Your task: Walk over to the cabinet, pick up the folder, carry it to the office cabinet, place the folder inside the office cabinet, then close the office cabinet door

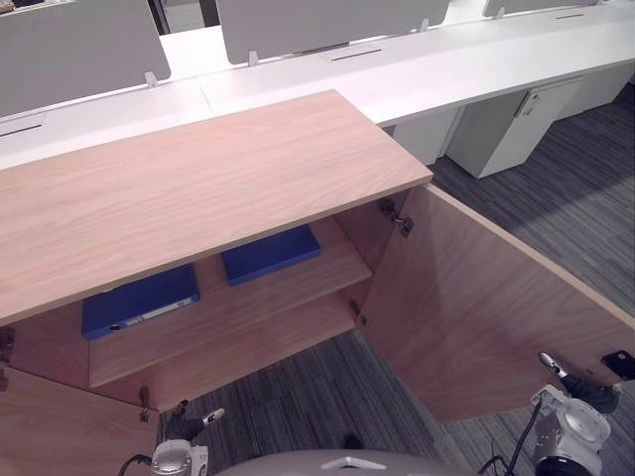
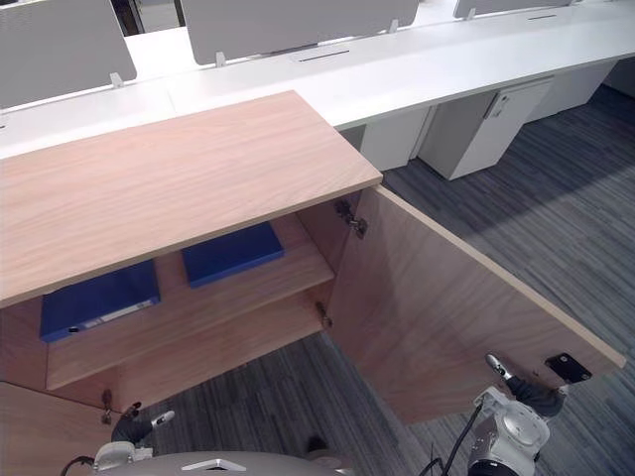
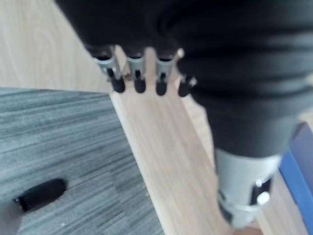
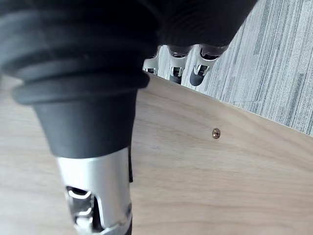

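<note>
Nearest me, my right hand (image 1: 580,390) sits low at the free edge of the open right door (image 1: 476,307), just beside the black plate (image 1: 617,364) fixed near that edge. In its wrist view the fingers (image 4: 177,69) are loose and fairly straight, poking past the door's rim with grey carpet (image 1: 298,397) beyond. They grasp nothing, and I cannot tell whether they touch the wood. My left hand (image 1: 187,424) hangs low by the open left door (image 1: 50,426), fingers likewise relaxed and empty. Neither hand carries a folder. A blue folder (image 1: 139,300) lies flat on the shelf (image 1: 248,307) inside the office cabinet (image 1: 198,178), with its long side running along the shelf. A second blue folder (image 1: 270,253) lies near it, further to the right; I cannot tell which one is mine. I judge the placing done and the closing not yet done. The right door swings out towards me from its hinge (image 1: 394,215), so its free edge lies at my right hand, the nearer one, and it needs pushing across to the left and away from me. Beyond the cabinet stand white desks (image 1: 446,69).
</note>
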Available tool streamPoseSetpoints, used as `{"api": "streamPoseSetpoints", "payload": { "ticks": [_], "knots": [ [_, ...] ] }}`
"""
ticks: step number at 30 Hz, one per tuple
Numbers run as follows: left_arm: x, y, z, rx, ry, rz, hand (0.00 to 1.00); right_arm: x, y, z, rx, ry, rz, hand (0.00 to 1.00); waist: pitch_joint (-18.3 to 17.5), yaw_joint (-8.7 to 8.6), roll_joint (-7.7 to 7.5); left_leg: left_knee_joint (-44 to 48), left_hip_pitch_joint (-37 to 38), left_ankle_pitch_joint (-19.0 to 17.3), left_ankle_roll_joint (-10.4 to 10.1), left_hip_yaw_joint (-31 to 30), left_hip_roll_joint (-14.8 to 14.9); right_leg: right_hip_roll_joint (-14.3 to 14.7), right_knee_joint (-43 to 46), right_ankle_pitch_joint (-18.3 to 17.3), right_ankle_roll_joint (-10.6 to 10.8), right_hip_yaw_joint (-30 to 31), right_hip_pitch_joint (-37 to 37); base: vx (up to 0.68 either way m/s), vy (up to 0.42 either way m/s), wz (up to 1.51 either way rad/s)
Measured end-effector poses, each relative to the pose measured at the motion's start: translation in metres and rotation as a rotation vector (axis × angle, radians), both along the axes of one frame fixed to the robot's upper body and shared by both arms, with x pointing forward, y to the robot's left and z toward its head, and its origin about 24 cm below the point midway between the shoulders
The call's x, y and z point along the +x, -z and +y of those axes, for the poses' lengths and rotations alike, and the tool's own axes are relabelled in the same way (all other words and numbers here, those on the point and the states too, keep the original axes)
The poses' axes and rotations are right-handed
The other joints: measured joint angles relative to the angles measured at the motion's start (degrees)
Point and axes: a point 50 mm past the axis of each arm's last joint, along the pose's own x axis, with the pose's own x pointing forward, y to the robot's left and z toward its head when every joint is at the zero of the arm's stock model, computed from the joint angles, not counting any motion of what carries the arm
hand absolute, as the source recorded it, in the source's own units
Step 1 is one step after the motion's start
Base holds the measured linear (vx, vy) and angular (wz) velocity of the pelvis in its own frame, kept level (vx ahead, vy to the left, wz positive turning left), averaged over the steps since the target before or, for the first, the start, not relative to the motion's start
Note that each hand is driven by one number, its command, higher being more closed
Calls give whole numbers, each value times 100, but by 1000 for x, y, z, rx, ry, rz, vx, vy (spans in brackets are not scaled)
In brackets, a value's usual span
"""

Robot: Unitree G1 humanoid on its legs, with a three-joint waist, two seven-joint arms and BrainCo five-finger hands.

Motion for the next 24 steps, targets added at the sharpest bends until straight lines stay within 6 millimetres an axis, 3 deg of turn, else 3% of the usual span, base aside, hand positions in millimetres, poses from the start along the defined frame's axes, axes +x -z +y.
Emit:
{"api": "streamPoseSetpoints", "payload": {
  "ticks": [5, 9, 14, 24],
  "knots": [
    [-2, 1, 0, 0, -1, 6, 0, 1, 1, 4, -26, -37, 38, 0, 2, -20, -4, 0, -15, 2, 2, -16, 0, 0, -68, 29, 22, -10, 17, -16, -8, 0],
    [-1, 0, 0, 1, 2, 1, 0, 0, 0, 22, -42, -64, 6, 0, 16, -65, -29, 0, -15, 0, 1, -13, 7, 10, -160, 79, 27, 3, 51, -9, -12, -2],
    [2, -1, -2, 1, 17, -5, 0, 0, 8, 57, -37, -173, 13, 0, 57, -172, -99, 1, -13, 0, -1, 110, 21, 40, -249, 232, 30, 194, 18, -50, -25, -19],
    [5, -1, -7, 3, 34, -10, 0, -12, 22, 125, 12, -401, 42, 0, 75, -161, -263, 1, 47, -23, -54, 521, 64, 101, -287, 393, -17, 611, -192, -98, -28, -27]
  ]
}}
